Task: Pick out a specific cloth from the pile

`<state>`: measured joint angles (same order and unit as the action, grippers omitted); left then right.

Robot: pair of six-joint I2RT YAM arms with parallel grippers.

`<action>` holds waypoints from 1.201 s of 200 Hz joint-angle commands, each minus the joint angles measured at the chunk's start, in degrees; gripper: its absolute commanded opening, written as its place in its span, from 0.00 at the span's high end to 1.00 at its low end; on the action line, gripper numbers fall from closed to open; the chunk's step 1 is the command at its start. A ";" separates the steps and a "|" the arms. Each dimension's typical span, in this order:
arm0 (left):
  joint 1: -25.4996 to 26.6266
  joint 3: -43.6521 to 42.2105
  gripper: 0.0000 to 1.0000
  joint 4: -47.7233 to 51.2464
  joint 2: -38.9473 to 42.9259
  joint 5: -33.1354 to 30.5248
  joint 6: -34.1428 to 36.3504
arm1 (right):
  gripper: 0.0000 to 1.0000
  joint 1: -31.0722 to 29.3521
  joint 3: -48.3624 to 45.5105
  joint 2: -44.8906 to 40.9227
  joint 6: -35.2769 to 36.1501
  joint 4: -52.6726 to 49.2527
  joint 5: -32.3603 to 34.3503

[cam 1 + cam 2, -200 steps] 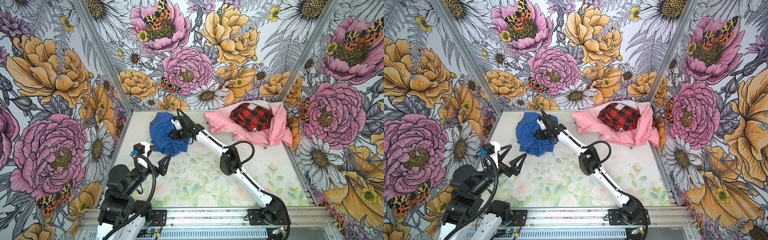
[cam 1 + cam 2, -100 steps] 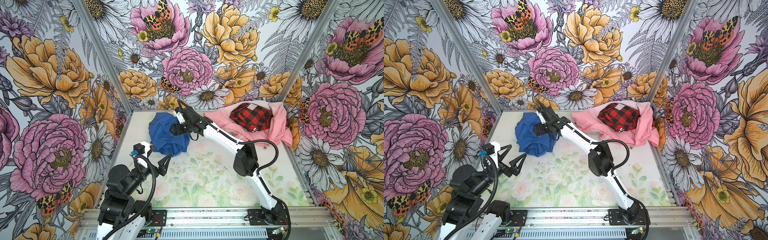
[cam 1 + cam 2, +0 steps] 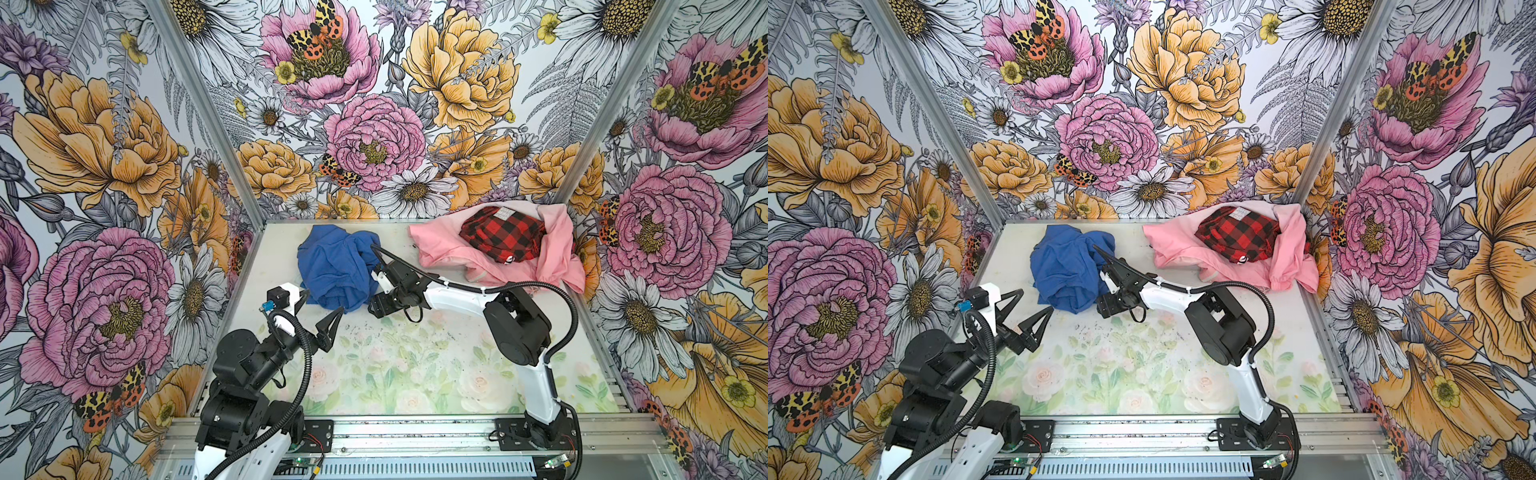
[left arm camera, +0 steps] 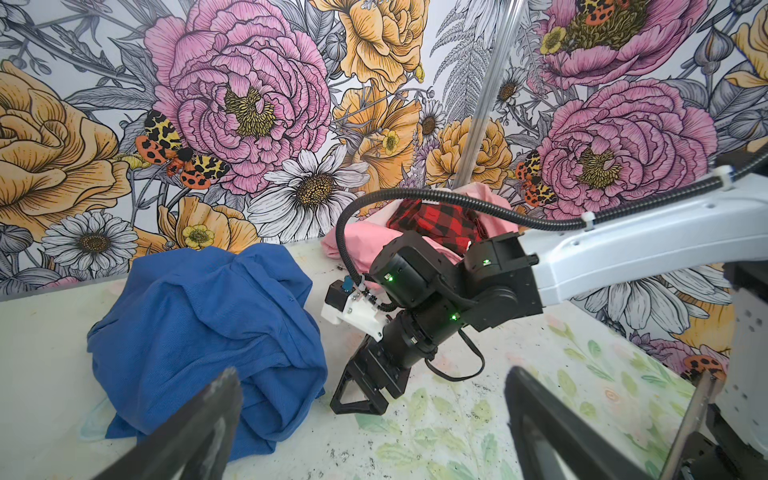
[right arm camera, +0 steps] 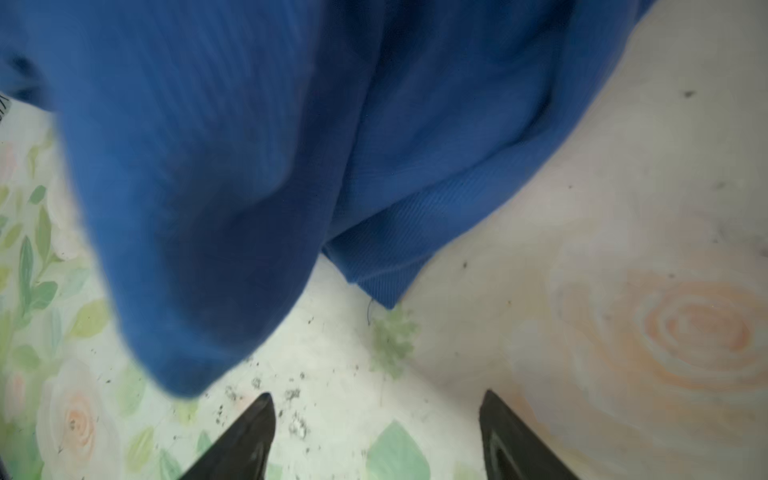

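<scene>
The blue cloth (image 3: 336, 266) (image 3: 1067, 266) lies crumpled on the table at the back left, apart from the pile. The pile at the back right is a pink garment (image 3: 552, 253) (image 3: 1287, 257) with a red-and-black plaid cloth (image 3: 503, 235) (image 3: 1237, 235) on top. My right gripper (image 3: 375, 308) (image 3: 1105, 309) (image 4: 357, 399) (image 5: 376, 401) stands open and empty, low over the table, just off the blue cloth's (image 5: 291, 166) front right edge. My left gripper (image 3: 322, 305) (image 3: 1034, 301) (image 4: 372, 374) is open and empty at the front left of the blue cloth (image 4: 208, 324).
The table (image 3: 415, 365) has a pale floral mat with dark specks. Flowered walls close it in on the left, back and right. An aluminium rail (image 3: 415, 428) with both arm bases runs along the front. The right arm's elbow (image 3: 517, 328) rises over the table's right half.
My right gripper has opened, left the top of the blue cloth and drawn back toward the front onto bare table. The cloth has settled. The left arm has not moved.
</scene>
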<state>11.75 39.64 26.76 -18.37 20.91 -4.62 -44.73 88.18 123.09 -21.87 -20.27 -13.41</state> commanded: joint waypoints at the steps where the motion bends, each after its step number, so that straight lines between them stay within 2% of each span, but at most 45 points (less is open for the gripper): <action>1: -0.68 -0.79 0.01 -0.86 -0.09 0.83 -0.72 | 0.22 -0.37 6.60 4.21 0.60 5.66 -2.15; 48: -0.68 -0.79 0.01 -0.92 -0.74 0.98 -0.66 | 0.22 -0.38 17.45 13.76 1.82 3.22 -0.32; 75: -0.69 -0.88 0.01 -0.84 -0.98 0.68 -0.74 | 0.23 -0.40 26.78 18.16 3.12 1.49 0.67; 98: -0.67 -0.86 0.01 -0.08 -1.37 -2.57 -0.74 | 0.23 -0.17 35.51 21.75 3.63 -1.54 -0.43; 111: -0.63 -0.46 0.01 1.22 -2.04 -5.43 -0.64 | 0.23 0.15 36.62 21.07 4.21 -2.58 -0.51; 140: -0.66 1.08 0.01 5.14 -4.87 -13.48 -1.09 | 0.21 0.66 27.78 11.81 6.66 -2.38 3.30; 168: -0.59 2.63 0.01 7.82 -8.37 -16.32 -1.68 | 0.17 1.20 15.08 -2.50 7.48 -0.12 8.77; 180: -0.59 3.84 0.01 8.97 -10.45 -13.82 -1.54 | 0.15 2.13 9.77 -8.62 6.37 1.56 9.67; 203: -0.36 5.69 0.01 9.10 -15.68 -3.75 -2.28 | 0.14 5.06 1.06 -18.56 4.06 2.92 10.71; 212: 0.33 6.49 0.01 9.16 -17.60 -2.62 -2.33 | 0.13 6.14 -2.81 -22.17 3.61 3.10 12.74; 222: 1.84 7.10 0.01 9.68 -19.03 -8.27 -2.65 | 0.13 7.02 -7.70 -27.45 3.62 3.34 16.45; 240: 5.38 6.34 0.01 8.47 -19.69 -27.79 -3.91 | 0.07 8.50 -18.13 -37.20 3.79 4.46 25.98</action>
<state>13.87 45.41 34.98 -37.41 10.13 -6.46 -37.80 81.28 94.50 -17.23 -16.58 -0.19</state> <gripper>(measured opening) 0.990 0.894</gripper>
